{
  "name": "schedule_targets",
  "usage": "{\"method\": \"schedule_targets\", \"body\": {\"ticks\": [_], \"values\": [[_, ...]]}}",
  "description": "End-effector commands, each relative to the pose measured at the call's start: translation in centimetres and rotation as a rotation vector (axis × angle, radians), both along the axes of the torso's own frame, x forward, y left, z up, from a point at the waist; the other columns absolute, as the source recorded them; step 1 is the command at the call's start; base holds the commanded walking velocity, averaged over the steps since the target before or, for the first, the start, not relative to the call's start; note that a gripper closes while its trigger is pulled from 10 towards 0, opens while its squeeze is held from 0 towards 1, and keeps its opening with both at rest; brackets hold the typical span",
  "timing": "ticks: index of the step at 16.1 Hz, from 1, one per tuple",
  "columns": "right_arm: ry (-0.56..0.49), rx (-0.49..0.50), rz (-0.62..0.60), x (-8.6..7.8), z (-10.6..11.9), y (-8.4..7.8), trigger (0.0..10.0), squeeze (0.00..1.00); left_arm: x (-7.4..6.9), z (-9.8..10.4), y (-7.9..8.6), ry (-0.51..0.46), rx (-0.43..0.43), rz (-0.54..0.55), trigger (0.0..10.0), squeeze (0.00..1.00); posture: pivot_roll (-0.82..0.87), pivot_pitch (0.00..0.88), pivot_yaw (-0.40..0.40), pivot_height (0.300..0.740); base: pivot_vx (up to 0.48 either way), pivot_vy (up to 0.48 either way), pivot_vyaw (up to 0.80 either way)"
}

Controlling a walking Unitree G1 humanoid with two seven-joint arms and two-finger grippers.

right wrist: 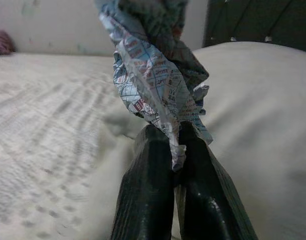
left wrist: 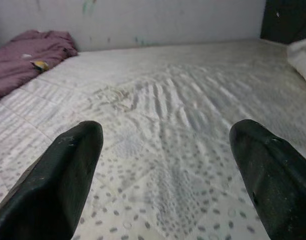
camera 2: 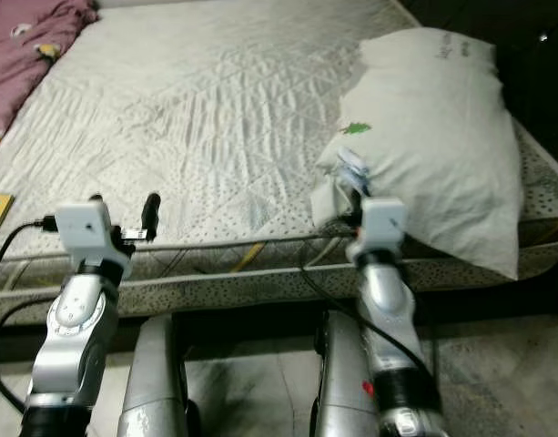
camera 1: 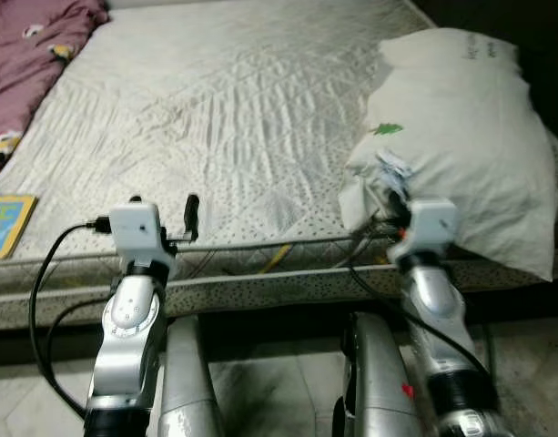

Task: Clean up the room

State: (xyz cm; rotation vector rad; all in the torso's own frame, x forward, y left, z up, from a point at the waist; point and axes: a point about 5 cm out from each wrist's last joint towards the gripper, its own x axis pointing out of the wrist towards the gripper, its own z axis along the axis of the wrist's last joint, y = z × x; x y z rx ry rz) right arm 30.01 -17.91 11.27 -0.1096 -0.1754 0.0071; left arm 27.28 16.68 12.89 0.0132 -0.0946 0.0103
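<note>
Right end effector (right wrist: 175, 150) pinches crumpled printed paper wrapper (right wrist: 155, 85) beside white pillow (camera 1: 461, 127); left end effector (left wrist: 167, 165) gapes wide; next, bin it

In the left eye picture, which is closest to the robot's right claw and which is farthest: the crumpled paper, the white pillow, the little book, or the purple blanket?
From the right claw:
1. Crumpled paper, pinched in the claw.
2. White pillow, just behind it, on the bed's right.
3. Little book, at the bed's near left edge.
4. Purple blanket, far left corner.
</note>
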Motion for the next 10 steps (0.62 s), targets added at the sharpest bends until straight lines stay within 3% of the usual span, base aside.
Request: {"method": "schedule_targets", "body": {"ticks": [1,4,7,10], "values": [[0.013,0.002,0.031,-0.9,0.1,0.2,10.0,0.0,-0.5,-0.3,0.4,0.016,0.038,0.0,10.0,0.0,-0.03,0.0,0.053,0.487,0.0,0.0,0.0],[0.051,-0.013,-0.066,-2.6,-0.3,-1.4,10.0,0.0,-1.5,-0.6,0.9,0.006,0.068,-0.013,10.0,0.0,-0.01,0.0,0.041,0.487,0.0,0.0,0.0],[0.072,0.019,-0.034,-3.9,-0.3,0.3,10.0,0.0,-2.5,-0.7,1.2,0.01,0.037,-0.004,10.0,0.0,0.0,0.0,0.05,0.487,0.0,0.0,0.0],[0.077,0.035,0.049,-4.5,0.0,1.9,10.0,0.0,-3.2,-1.3,0.4,0.034,0.045,-0.028,10.0,0.0,0.0,0.0,0.064,0.487,0.0,0.0,0.0]]}}
